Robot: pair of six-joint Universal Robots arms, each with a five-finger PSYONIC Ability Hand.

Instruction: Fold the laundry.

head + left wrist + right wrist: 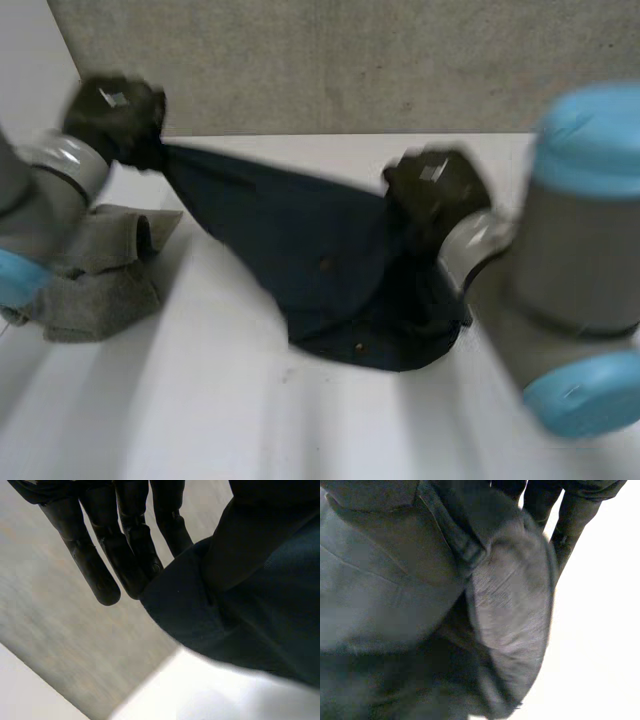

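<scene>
A dark navy garment hangs between my two hands, its lower part resting on the white table. My left hand is raised at the far left and pinches one corner, which is drawn taut up to it. In the left wrist view the fingers stand nearly straight, with the cloth bunched beside them. My right hand grips the garment's other upper edge, right of the middle. In the right wrist view the cloth covers the palm, with a mesh lining showing, and the fingers stick out past it.
A crumpled grey cloth lies on the table at the left, under my left arm. A grey wall stands behind the table's far edge. My right arm is close in at the right.
</scene>
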